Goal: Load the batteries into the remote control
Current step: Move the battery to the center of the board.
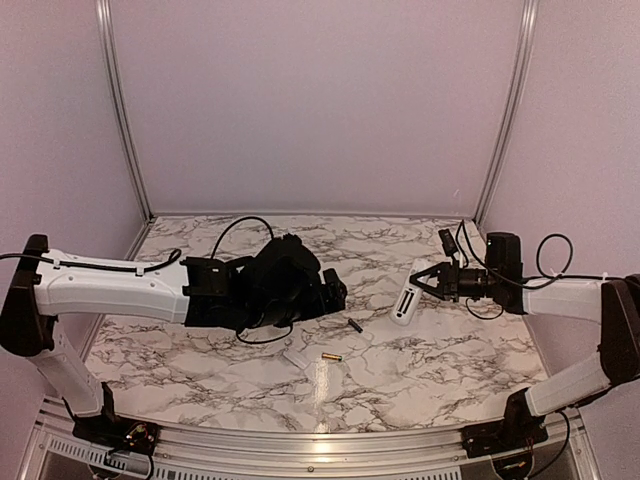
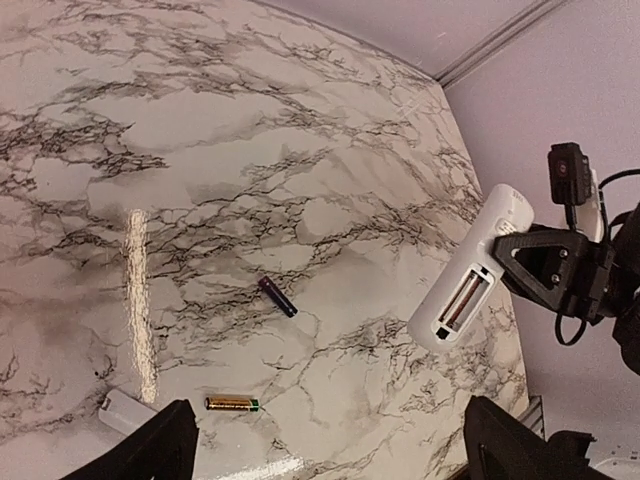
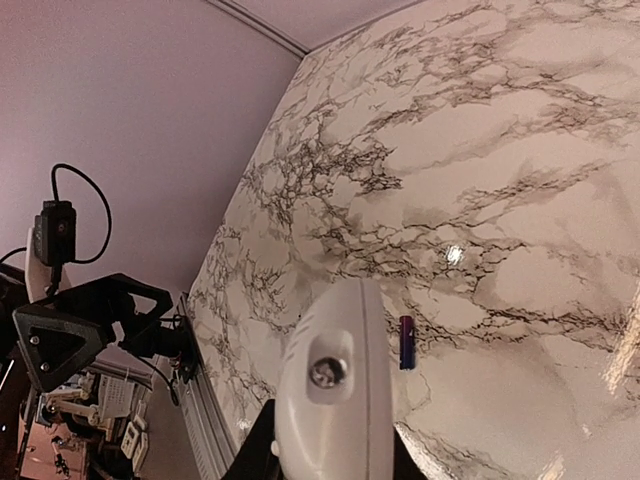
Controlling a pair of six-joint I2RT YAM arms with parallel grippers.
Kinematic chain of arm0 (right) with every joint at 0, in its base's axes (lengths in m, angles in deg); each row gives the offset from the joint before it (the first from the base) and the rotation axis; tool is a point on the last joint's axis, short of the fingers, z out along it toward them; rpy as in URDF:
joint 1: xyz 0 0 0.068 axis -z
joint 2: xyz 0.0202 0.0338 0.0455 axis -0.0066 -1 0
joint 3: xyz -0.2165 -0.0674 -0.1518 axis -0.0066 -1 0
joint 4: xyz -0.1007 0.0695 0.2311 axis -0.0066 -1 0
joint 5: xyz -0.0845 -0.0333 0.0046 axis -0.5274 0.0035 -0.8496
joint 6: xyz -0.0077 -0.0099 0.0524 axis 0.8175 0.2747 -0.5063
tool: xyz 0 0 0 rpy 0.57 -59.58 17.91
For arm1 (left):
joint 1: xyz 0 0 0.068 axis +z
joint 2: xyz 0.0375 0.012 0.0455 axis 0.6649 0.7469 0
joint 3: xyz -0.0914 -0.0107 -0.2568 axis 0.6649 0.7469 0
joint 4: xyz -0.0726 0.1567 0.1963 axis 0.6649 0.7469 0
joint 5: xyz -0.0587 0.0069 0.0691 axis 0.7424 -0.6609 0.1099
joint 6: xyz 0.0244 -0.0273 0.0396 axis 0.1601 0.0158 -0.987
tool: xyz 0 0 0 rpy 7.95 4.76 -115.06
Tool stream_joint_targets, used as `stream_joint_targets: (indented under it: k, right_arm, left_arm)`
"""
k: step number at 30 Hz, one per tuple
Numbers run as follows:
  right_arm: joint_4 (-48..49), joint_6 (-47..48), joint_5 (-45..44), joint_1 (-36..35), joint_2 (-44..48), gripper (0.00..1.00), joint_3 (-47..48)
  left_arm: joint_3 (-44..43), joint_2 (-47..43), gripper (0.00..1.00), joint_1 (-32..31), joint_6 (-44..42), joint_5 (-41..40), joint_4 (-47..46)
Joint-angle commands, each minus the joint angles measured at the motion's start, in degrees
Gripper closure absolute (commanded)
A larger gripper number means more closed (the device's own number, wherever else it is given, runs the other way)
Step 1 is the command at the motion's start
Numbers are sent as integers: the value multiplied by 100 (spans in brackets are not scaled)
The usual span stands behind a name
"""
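Observation:
My right gripper (image 1: 432, 281) is shut on the white remote control (image 1: 406, 301) and holds it tilted above the table on the right. In the left wrist view the remote control (image 2: 470, 270) shows its open battery slot. In the right wrist view I see only its rounded end (image 3: 335, 390). A dark battery (image 2: 278, 297) and a gold battery (image 2: 232, 404) lie apart on the marble; they also show from above as the dark battery (image 1: 354, 325) and the gold battery (image 1: 331, 357). My left gripper (image 2: 330, 455) is open and empty above them, its fingers (image 2: 150, 448) wide apart.
A small white flat piece (image 2: 125, 410) lies left of the gold battery, also seen from above (image 1: 297, 357). The marble table (image 1: 420, 370) has aluminium rails at its edges and pale walls behind. The left arm's gripper (image 3: 90, 325) shows in the right wrist view.

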Motion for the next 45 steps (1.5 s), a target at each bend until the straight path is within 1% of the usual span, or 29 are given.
stream_joint_targets:
  k: [1,3,4,6,8,11,15,18,21,26,31,40,45]
  right_arm:
    - [-63,119,-62,-9,43,100,177]
    - [-130,171,-62,26,88,100,175]
    - [-167,204,-68,53,111,100,175]
    - [-242,256,-79,91,167,100,162]
    - [-257,280,-75,115,221,100,137]
    - [-280,303,-62,144,255,100,106]
    - [-283,334,-59,159,268,100,87]
    - [-279,330,-53,159,268,100,78]
    - [-284,342,-48,159,269,100,78]
    - [-283,348,-53,164,255,100,103]
    - [-278,349,-50,160,224,100,105]
    - [-256,338,-35,172,243,100,79]
    - [-230,312,-35,185,234,100,78]
  left_arm:
    - [-736,894,8,9,2396,-216,1561]
    - [-968,1229,14,-16,2790,33,1822]
    - [-1058,1370,18,-47,2874,119,1864]
    - [-1281,1641,28,-103,3002,231,2037]
    - [-1439,1855,33,-140,3094,349,2138]
    - [-1484,2088,35,-141,3237,534,2144]
    - [-1707,2459,39,-145,3160,681,2155]
    - [-1932,2714,43,-145,3082,694,2250]
    - [-2157,2912,45,-135,3056,647,2436]
    - [-2209,3024,48,-132,3063,646,2470]
    - [-2290,3196,54,-95,3079,710,2621]
    - [-2451,3437,55,-33,3024,738,2747]
    - [-2517,3540,58,49,2979,756,2857]
